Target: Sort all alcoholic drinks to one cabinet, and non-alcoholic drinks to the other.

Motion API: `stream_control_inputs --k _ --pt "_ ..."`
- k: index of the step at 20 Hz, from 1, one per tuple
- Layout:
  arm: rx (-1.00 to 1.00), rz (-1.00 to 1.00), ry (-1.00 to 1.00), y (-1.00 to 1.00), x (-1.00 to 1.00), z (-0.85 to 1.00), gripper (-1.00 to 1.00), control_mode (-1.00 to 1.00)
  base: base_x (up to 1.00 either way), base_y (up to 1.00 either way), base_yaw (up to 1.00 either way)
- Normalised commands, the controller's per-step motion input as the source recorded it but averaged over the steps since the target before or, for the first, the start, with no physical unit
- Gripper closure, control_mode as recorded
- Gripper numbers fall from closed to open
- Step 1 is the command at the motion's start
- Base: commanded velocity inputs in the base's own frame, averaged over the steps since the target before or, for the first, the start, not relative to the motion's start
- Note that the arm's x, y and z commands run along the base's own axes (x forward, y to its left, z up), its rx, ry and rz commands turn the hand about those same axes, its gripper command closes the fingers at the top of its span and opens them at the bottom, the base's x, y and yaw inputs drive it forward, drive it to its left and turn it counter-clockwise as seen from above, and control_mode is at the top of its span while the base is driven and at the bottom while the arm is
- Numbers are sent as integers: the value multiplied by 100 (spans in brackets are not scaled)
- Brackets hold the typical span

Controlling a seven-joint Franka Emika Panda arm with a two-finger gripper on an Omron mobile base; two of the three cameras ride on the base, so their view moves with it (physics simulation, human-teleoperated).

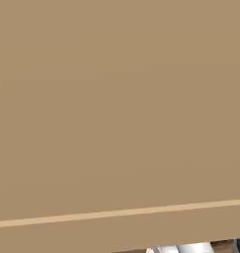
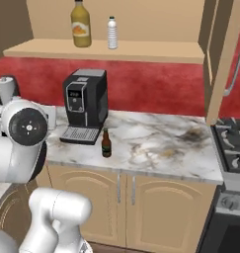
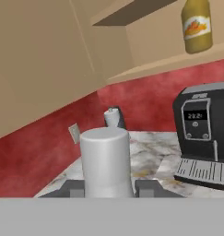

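A white-and-brown marbled stone counter (image 2: 156, 148) is running along a red wall over tan cabinet doors, with a dark stove top (image 2: 232, 143) adjoining its right end. A boxy black coffee machine with a grey drip grille (image 2: 84, 106) is standing on the counter and serving as the landmark here. Just in front of it and to its right, the small dark brown beer bottle with a green label (image 2: 106, 143) is standing upright on the stone, apart from the machine's tray. Above the machine, the wide wall cabinet with a long light tan wooden shelf (image 2: 106, 49) is standing open; on that shelf, directly over the machine, the large yellow-orange juice bottle with a dark cap and orange label (image 2: 81, 24) is standing upright, and the small clear ribbed water bottle (image 2: 112, 33) is standing just to its right, the two not touching. Right of the machine the counter is lying bare up to the stove. The gripper (image 3: 106, 186) is sitting with its fingers spread apart around an object. It is hanging left of the machine, where a pale grey cylinder (image 3: 106, 161) is rising right in front of the hand camera.
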Motion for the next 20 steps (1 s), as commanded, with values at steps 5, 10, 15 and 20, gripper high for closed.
stream_control_inputs --k 5,10,15,20 --pt "0 0 0 0 0 0 100 100 -79 -27 -8" --pt "0 0 0 0 0 0 100 100 -36 -25 -4" --pt "0 0 0 0 0 0 100 100 26 -56 0" --pt "0 0 0 0 0 0 100 100 37 -67 0"
